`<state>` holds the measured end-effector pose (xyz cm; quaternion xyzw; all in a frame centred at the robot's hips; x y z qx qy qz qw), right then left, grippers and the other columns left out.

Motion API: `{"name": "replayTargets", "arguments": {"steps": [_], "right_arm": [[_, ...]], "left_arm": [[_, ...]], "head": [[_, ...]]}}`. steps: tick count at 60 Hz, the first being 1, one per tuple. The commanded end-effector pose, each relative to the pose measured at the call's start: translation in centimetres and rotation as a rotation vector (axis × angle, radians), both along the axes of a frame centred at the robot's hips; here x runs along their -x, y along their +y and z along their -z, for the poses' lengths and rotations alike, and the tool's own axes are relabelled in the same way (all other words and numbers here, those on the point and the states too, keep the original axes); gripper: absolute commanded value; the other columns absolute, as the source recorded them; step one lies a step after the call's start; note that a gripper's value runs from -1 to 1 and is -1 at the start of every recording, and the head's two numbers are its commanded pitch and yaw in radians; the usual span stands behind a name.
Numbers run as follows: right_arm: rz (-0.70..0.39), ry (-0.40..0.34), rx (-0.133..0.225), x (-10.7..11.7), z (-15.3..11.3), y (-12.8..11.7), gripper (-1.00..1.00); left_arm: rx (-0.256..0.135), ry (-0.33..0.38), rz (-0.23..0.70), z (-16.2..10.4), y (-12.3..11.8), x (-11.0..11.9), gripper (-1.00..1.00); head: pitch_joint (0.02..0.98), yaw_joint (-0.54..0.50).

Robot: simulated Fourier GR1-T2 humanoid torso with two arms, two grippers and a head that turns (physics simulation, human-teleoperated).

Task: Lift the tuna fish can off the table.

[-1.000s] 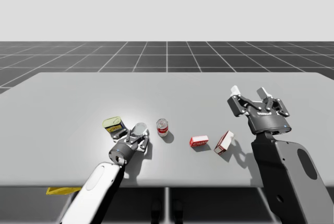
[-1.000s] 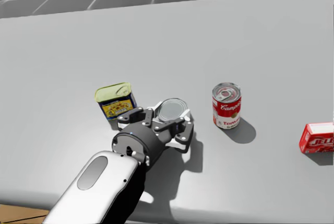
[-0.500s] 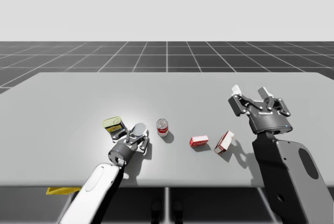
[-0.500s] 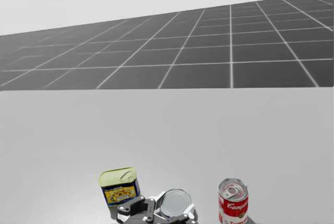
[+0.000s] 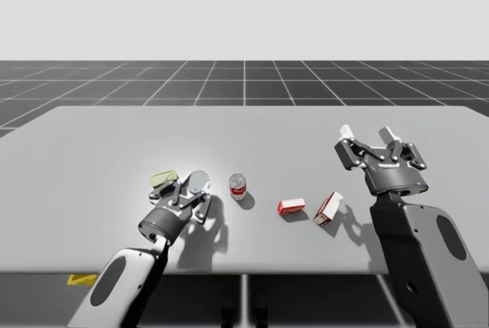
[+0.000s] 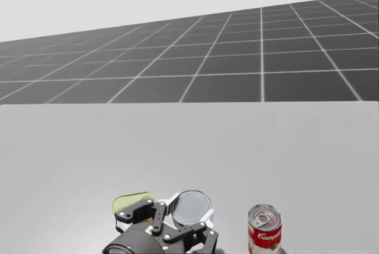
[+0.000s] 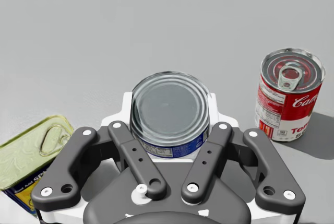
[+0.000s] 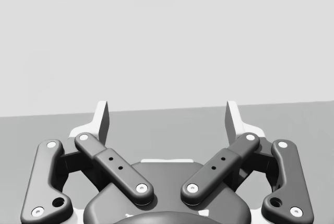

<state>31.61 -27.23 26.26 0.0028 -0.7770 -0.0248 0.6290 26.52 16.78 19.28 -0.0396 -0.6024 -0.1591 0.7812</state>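
The tuna can (image 7: 169, 112) is a low silver-topped tin with a blue label. It sits between the white fingers of my left gripper (image 7: 169, 105), which is shut on it. In the high view the left gripper (image 5: 191, 193) holds the can (image 5: 197, 182) a little above the table (image 5: 114, 137), with a shadow beneath. In the head view the can (image 6: 190, 206) tilts toward me above the gripper's dark linkage. My right gripper (image 5: 372, 143) hangs open and empty over the table's right side; its fingers (image 8: 102, 118) stand wide apart in the right wrist view.
A yellow-lidded rectangular tin (image 5: 161, 179) stands just left of the held can, partly hidden by the left hand. A red soup can (image 5: 238, 186) stands upright to the right of it. Two red boxes (image 5: 291, 206) (image 5: 328, 208) lie further right, near the right arm.
My left gripper has risen and drawn slightly left with the tuna can, now off the table. My head turned upward a second ago. The right arm has not moved.
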Motion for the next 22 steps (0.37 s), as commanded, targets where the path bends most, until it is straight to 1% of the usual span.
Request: {"name": "replayTargets", "arguments": {"steps": [1,2,7,10,14,15,21,22], "right_arm": [[0.005,0.002,0.017,-0.2,0.2,-0.1,-1.0],[0.011,-0.001,0.023,-0.3,0.3,-0.1,-1.0],[0.014,-0.003,0.028,-0.3,0.3,-0.1,-1.0],[0.012,-0.004,0.025,-0.3,0.4,-0.1,-1.0],[0.016,-0.008,0.029,-0.3,0.4,-0.1,-1.0],[0.017,-0.008,0.03,-0.3,0.4,-0.1,-1.0],[0.005,0.0,0.023,-0.3,0.4,-0.2,-1.0],[-0.002,-0.014,0.05,-0.2,0.4,-0.1,-1.0]], "left_arm": [[0.007,-0.098,0.132,-4.9,-1.0,-0.1,1.0],[0.003,-0.118,0.134,-5.8,-0.9,0.0,1.0],[-0.001,-0.161,0.139,-7.6,-0.8,0.2,1.0],[-0.003,-0.196,0.144,-9.1,-0.7,0.4,1.0],[-0.004,-0.226,0.145,-10.3,-0.7,0.6,1.0],[-0.006,-0.248,0.148,-11.1,-0.7,0.7,1.0],[-0.004,-0.297,0.15,-13.0,-0.8,0.9,1.0],[-0.004,-0.319,0.148,-13.7,-0.8,1.0,1.0]], "head": [[0.486,0.25],[0.485,0.25],[0.483,0.25],[0.481,0.25],[0.479,0.25],[0.477,0.25],[0.473,0.25],[0.472,0.25]]}}
